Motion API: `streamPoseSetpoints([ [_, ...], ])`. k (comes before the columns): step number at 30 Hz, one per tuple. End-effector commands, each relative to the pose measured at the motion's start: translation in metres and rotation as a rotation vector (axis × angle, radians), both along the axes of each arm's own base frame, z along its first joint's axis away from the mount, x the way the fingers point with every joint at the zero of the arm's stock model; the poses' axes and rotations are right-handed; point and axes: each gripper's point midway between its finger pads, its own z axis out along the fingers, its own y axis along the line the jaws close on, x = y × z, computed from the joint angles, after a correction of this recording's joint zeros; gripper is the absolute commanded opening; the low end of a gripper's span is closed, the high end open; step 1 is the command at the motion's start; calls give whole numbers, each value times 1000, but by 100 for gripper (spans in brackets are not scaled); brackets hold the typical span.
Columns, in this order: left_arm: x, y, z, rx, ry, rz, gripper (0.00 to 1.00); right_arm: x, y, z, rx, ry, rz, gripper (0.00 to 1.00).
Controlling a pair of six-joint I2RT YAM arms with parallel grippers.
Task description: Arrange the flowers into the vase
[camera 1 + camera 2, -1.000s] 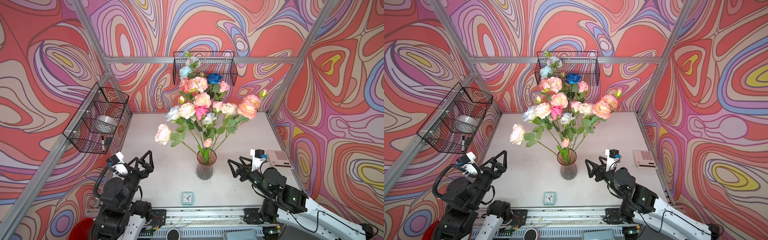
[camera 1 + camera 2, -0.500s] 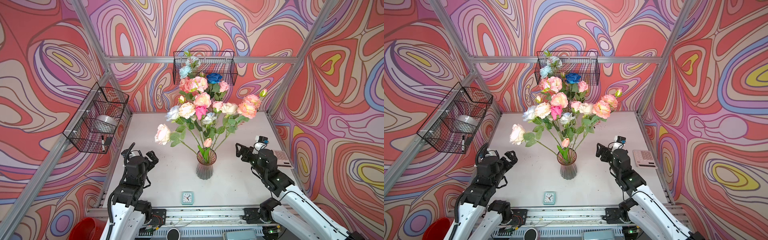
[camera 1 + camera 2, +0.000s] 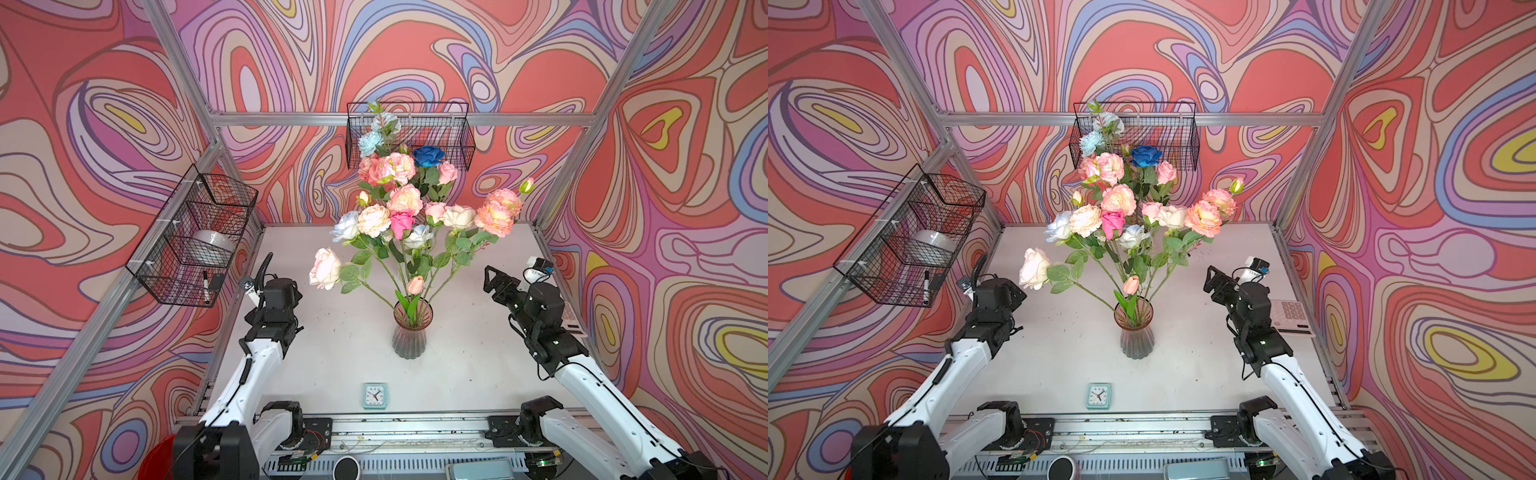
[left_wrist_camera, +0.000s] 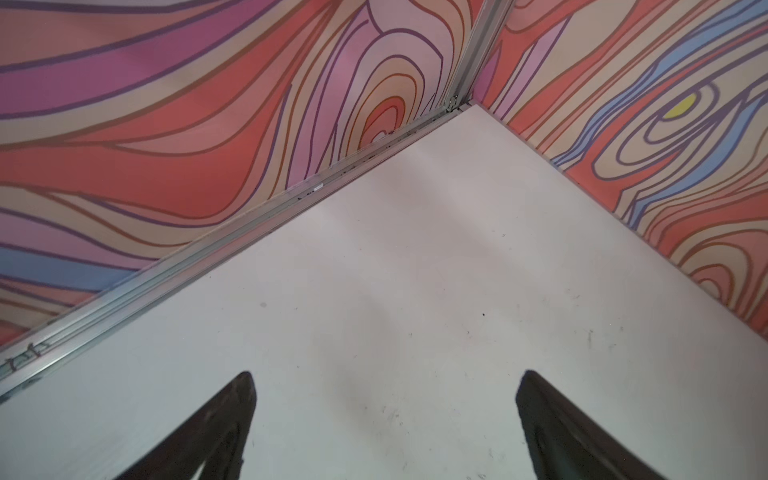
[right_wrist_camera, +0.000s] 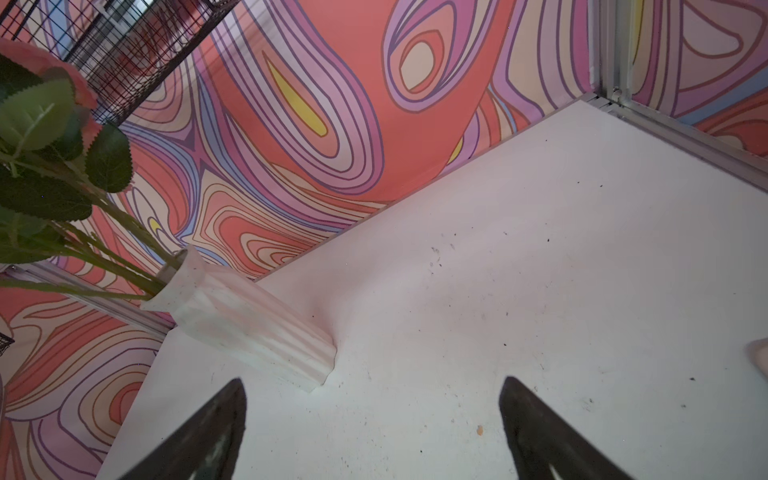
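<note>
**Grippers gaping empty beside a filled vase**

Left gripper (image 4: pixel 386 374) is hovering with its jaws spread wide and nothing between them. Directly ahead of it only bare table (image 4: pixel 415 270) is showing, running out to the corner where two walls meet. Right gripper (image 5: pixel 372 379) is gaping just as wide and carrying nothing. It is tilting down at the table, and the foot of the vase (image 5: pixel 249 328) is sitting well away from its fingers. A calculator (image 3: pixel 1293 318) is lying just outside the right arm, by the wall.

In both top views the vase is standing upright between the two grippers, clear of each. The flowers (image 3: pixel 399 216) are rising from its mouth and fanning out above and beyond both grippers. One pale pink rose (image 3: pixel 326 268) is leaning low and outward on the left gripper's side, near it but apart. Back toward the arm bases, a small clock (image 3: pixel 375 395) is lying flat on the table. Farthest off, two wire baskets (image 3: pixel 195 237) are hanging on the walls.

No loose stem is showing on the table in any view, and neither gripper is holding one. Going by that, the arranging is looking finished or very nearly so. At most, the low-leaning rose may be waiting to be straightened.
</note>
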Motion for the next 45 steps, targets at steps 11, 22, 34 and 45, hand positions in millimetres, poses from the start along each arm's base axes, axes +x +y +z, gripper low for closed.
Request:
streamPoseSetpoints([
  [11, 49, -6, -51, 252, 29, -224, 100, 1, -17, 13, -26, -42, -77, 98],
  [22, 62, -47, -54, 295, -53, -472, 99, 15, -34, -23, -28, 112, -206, 98],
  [34, 62, -60, -60, 330, -106, -534, 100, 15, -45, -33, -70, 106, -267, 98],
  [45, 64, -61, -62, 336, -63, -521, 100, 31, -56, -28, -322, 68, -284, 98],
])
